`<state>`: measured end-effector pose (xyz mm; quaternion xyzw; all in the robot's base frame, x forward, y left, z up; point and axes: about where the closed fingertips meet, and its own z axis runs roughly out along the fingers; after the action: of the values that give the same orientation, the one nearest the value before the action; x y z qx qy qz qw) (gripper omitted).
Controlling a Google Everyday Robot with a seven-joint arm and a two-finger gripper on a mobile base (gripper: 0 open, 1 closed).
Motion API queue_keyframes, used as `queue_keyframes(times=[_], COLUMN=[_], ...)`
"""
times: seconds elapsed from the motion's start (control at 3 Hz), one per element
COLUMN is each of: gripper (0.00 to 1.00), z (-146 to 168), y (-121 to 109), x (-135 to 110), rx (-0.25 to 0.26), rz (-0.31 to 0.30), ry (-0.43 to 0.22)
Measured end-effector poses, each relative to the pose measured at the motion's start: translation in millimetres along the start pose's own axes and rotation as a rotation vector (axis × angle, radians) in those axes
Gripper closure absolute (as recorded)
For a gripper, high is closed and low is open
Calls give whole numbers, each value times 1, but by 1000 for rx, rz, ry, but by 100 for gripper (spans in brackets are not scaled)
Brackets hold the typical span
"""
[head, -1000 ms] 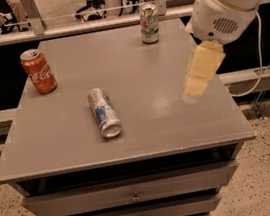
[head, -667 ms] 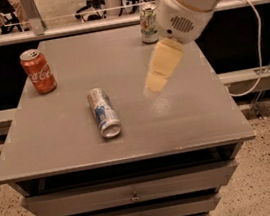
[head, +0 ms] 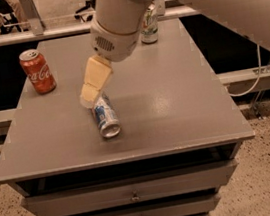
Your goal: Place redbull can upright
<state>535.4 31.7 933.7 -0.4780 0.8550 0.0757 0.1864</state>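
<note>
Nearest me, the grey worktop looks smooth and faintly glossy above its drawers. The redbull can lies on its side left of the middle, slim, blue and silver, its round silver end facing me. So I judge nothing is done yet — gripping, lifting and standing it up all remain. The cream, wedge-shaped pincer hangs over the can's far end; apart or together, I cannot tell. Farther back stand a red cola can and a pale green can.
</note>
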Motion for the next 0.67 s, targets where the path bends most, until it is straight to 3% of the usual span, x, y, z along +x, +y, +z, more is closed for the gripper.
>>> queue_keyframes(times=[0.67], gripper=[0], z=[71], y=[0], x=[-18], rx=[20], rz=[260], ry=[160])
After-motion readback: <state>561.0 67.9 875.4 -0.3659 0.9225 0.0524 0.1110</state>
